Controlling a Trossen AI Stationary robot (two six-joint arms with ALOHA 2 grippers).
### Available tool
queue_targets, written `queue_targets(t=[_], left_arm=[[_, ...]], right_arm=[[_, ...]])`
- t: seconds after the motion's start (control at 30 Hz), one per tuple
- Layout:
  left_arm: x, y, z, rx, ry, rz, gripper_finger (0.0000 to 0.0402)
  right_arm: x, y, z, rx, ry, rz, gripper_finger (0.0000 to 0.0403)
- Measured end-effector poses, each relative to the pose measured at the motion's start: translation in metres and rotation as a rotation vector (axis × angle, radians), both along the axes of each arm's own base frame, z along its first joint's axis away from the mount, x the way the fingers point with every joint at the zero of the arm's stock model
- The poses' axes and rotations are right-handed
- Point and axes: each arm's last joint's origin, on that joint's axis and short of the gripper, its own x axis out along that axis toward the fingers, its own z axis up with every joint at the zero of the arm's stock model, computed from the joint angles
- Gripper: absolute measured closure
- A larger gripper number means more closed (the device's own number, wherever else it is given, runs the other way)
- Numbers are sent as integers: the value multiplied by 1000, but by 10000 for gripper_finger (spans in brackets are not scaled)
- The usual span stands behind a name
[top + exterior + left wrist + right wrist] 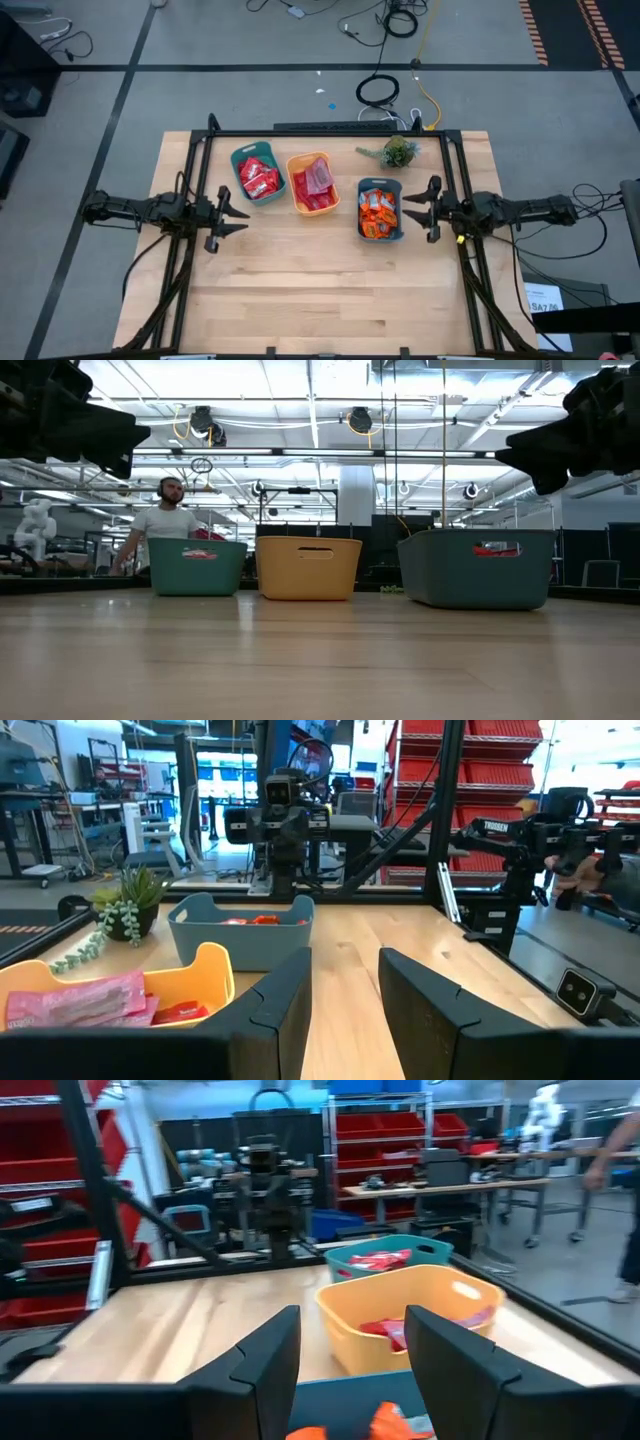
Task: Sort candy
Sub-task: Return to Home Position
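Three bins block the middle of the table (320, 300) in a close row: teal bin (257, 176), orange bin (312, 184), grey-blue bin (380, 209). A plant (398, 152) stands behind the last. Open wood fills the near half. The left gripper (238, 211) and right gripper (412, 211) flank the row.

Bins (237, 165) (290, 180) (380, 183): three. Plant (398, 152): one. Arms (150, 210) (510, 208): two. Person (170, 520): one. Candies (260, 180): too many to count.

The teal bin (236, 160) holds shiny red candies (260, 180). The orange bin (290, 185), at four o'clock from it, holds a pale pink packet (319, 175). The slate-blue bin (380, 183) holds orange candies (378, 212). The plant (399, 152) is green, and the table (320, 290) is pale wood.
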Motion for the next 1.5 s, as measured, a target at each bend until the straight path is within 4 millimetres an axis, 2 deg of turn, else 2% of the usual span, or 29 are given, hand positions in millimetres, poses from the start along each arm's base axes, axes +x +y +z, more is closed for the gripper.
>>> queue_targets(t=[0.07,0.27,0.57,0.93,1.37,1.5], left_arm=[[0,0,-1,1,8,0,274],[0,0,-2,-4,22,-1,274],[0,0,-2,-4,24,-1,274],[0,1,-3,-22,26,22,274],[0,9,0,12,-2,312,274],[2,15,-2,-6,22,473,274]], right_arm=[[0,-2,0,-3,2,-15,231],[2,-2,-4,8,49,104,231],[10,-3,-15,69,172,92,231],[10,-3,-15,60,173,91,231],[10,-3,-15,65,172,105,231],[10,-2,-15,63,174,123,231]])
